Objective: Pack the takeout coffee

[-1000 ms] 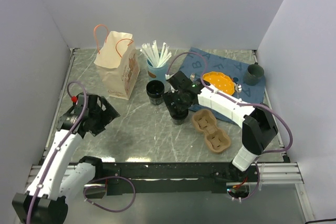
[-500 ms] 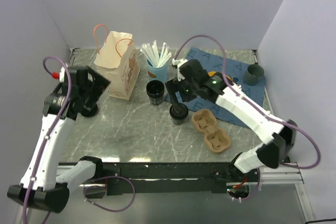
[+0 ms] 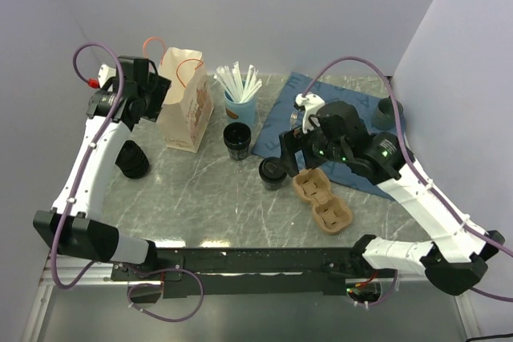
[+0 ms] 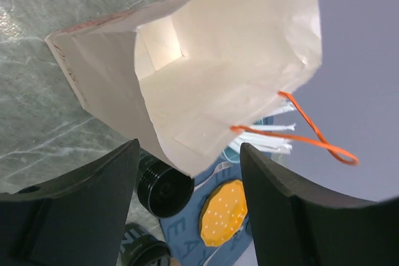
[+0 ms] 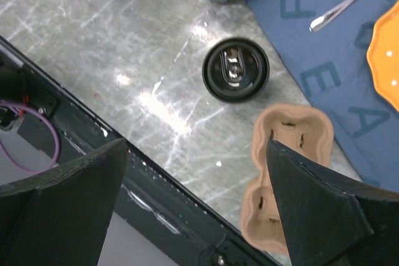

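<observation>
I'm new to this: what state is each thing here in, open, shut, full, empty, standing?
takeout coffee: upright, lid on, not held.
lidless black cup: upright, no lid.
paper bag: standing, mouth open.
cup carrier: both slots empty.
straw cup: upright, holding straws.
mug: upright.
left tool: open, at the bag's mouth.
right tool: open, holding nothing.

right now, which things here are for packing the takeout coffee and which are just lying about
For the job:
lidded black cup, paper bag, probably the cardboard carrier

Lying about:
lidless black cup, straw cup, grey-green mug, blue placemat, fork, orange plate
</observation>
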Tool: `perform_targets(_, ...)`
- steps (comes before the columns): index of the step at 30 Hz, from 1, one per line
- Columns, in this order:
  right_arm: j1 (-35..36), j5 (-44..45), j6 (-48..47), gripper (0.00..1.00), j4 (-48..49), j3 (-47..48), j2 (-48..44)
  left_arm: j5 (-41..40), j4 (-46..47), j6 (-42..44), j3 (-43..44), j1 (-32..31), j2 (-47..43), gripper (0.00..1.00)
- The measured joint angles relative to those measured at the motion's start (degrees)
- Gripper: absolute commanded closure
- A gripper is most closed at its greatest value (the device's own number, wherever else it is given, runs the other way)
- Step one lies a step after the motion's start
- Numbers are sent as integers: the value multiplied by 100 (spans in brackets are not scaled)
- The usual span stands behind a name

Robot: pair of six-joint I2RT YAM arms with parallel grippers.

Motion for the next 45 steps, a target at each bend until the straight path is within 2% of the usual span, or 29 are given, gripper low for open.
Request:
perform_targets(5,0,7,-9,1,-76,-243,-273,-232,-114,-234,-4,2,221,36)
perform_targets(10,0,37,-31,0,-107,-293,-328,-323,-50,-251,-168,7,240,44)
perform_targets(13,0,50,-33,0,-136,-293,-328,-321,-26,-225,-199,7,345,57)
perform_targets(14,0,50,-35,0,-140,-293,-328,-321,-24,-227,-199,7,376,65)
perform_targets(16,0,59,-57,0,-146,-291,-328,-317,-24,-197,-199,7,452,74)
perform_targets(17,0,70,-74,0,-160,-289,-328,-317,-26,-177,-199,7,476,83)
perform_targets(20,0,101,-118,0,-201,-280,-328,-319,-33,-81,-186,7,492,99)
perform_targets(33,0,219,-293,0,-404,170,-323,-26,-107,472,1045,44,74,99)
perform_targets(45,0,227,-363,0,-490,474,-492,1161,-1451,1292,2337,46,-997,99)
